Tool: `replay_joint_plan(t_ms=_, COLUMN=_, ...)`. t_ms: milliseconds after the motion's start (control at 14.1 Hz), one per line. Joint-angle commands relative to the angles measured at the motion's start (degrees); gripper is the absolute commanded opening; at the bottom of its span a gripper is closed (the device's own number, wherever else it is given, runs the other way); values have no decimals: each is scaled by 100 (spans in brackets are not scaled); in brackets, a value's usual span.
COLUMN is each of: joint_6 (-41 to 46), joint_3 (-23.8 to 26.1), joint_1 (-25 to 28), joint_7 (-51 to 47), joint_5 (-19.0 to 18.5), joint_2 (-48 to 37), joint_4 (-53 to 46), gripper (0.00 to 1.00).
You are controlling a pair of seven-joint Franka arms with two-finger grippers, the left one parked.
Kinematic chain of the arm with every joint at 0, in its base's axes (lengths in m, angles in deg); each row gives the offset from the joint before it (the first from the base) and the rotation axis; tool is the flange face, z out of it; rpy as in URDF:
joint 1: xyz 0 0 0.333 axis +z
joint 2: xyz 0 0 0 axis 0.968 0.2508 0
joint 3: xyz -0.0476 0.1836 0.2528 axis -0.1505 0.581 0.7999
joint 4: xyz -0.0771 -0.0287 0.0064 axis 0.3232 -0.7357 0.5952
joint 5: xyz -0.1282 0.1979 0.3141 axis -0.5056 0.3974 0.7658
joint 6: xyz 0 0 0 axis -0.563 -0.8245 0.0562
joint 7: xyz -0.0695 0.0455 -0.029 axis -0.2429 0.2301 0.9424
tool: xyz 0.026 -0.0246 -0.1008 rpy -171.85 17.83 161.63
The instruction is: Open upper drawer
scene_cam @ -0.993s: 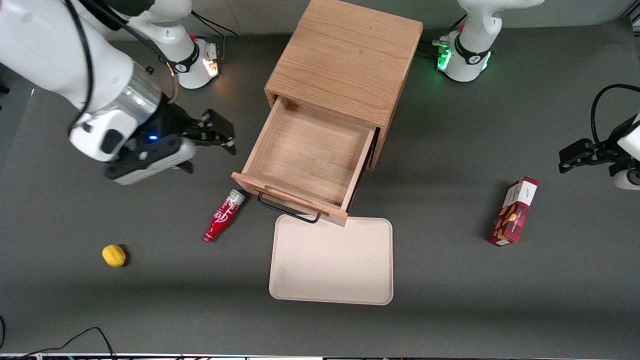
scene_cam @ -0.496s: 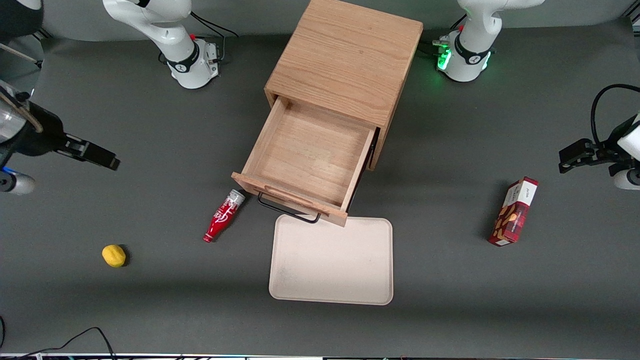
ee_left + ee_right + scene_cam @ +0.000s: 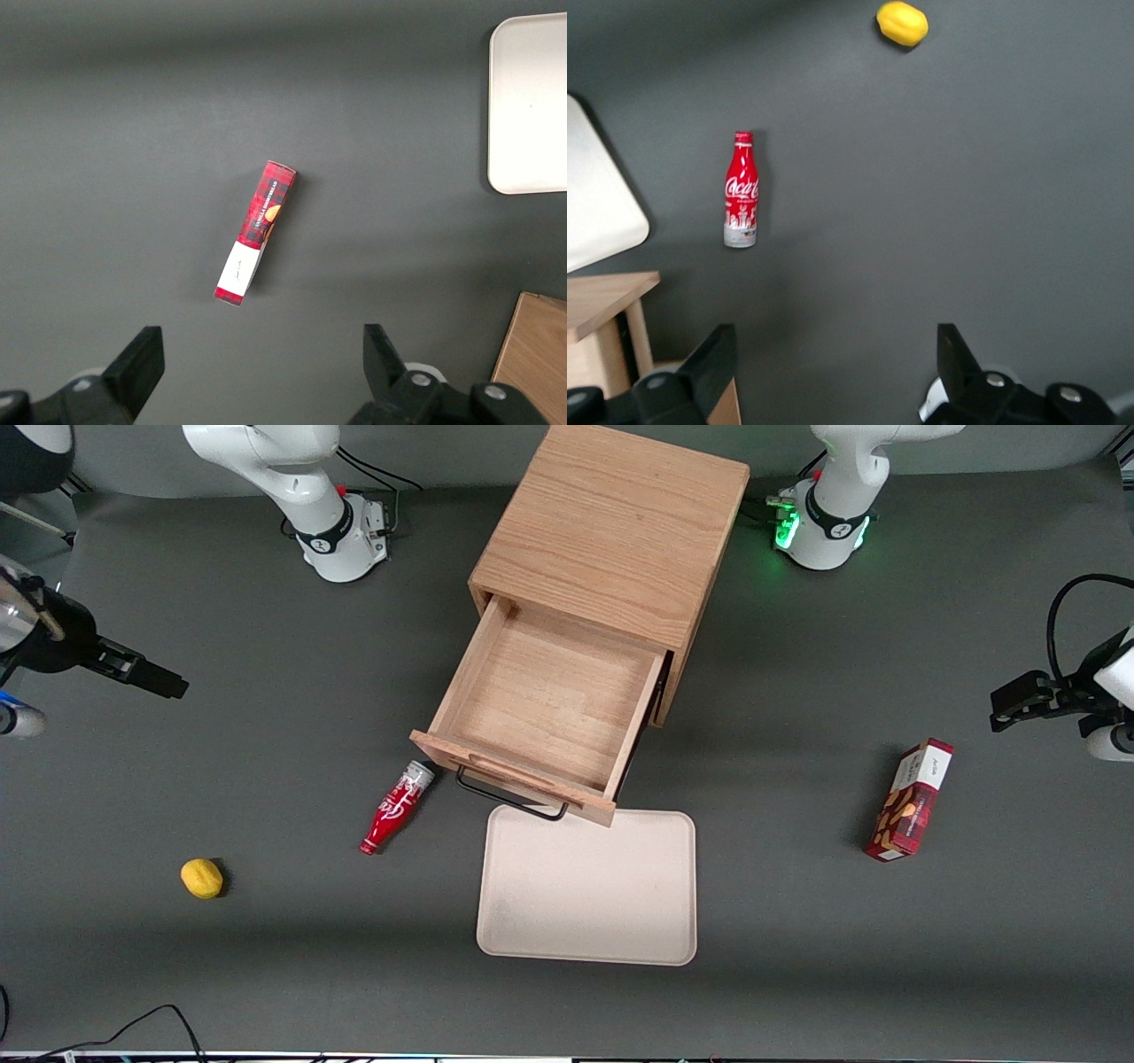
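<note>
Front view: upper drawer handle-first toward camera.

A red bottle lies on the dark table near a pale tray, with a yellow lemon toward the working arm's end and a red carton toward the parked arm's end.

Light oak upper drawer, black end effector, red bottle, yellow lemon, cream tray
</note>
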Motion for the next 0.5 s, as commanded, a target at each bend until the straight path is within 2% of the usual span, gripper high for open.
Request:
replay_joint_plan(t_ms=0, joint_6=-975, joint_3=-54, joint_1=-76, joint_7=-112, joint_5=119, joint_2=-974, joint_4=1650, gripper=100)
replay_joint_plan(t_ms=426, joint_6=-926, joint_3=-177, joint_1=-67, joint_7=416, joint_5=312, joint_2=-773, joint_4=1381, gripper=100)
